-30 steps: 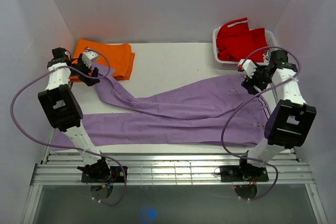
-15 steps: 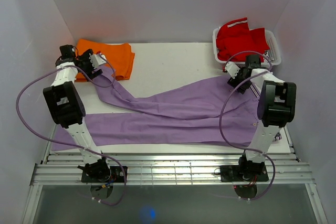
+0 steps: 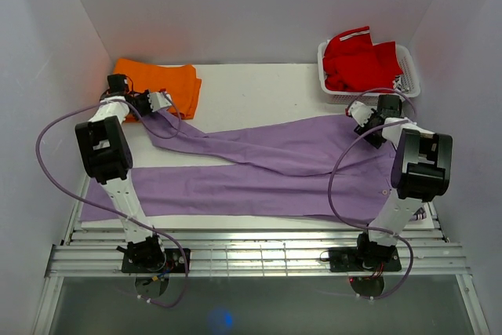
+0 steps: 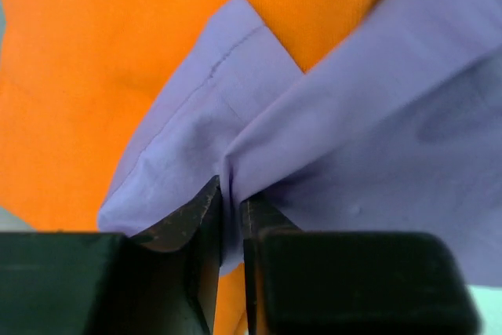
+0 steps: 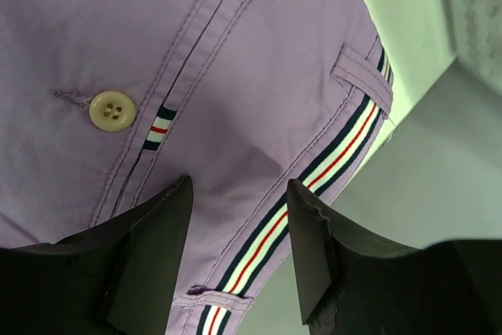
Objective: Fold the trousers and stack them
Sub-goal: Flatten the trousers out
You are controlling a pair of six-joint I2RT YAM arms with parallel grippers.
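My left claw (image 4: pixel 231 202) has just gone from wide open to nearly closed. Its jaws now pinch a fold of the hem (image 4: pixel 196 139) on the far leg of the lilac trousers (image 3: pixel 259 170), right where that cuff lies over the folded orange garment (image 4: pixel 94 76). I read that as one corner secured. My right claw (image 5: pixel 239 194) has swung in from beside the trousers over the last second and has been narrowing. Its jaws are apart, roughly half open, straddling the striped waistband (image 5: pixel 314 186) just beside the button (image 5: pixel 112 110). The tips press on the cloth, which lies smooth between them, but nothing is clamped there yet. Further out, the far leg now runs straighter across the white counter (image 3: pixel 259 92) than it did a second ago, while the near leg lies flat along the front edge. The trousers are spread full length, unfolded. I judge the first fold can start once the right side bites. The basket (image 3: pixel 408 64) with the red garment (image 3: pixel 357 56) sits at the far right, just beyond the waistband
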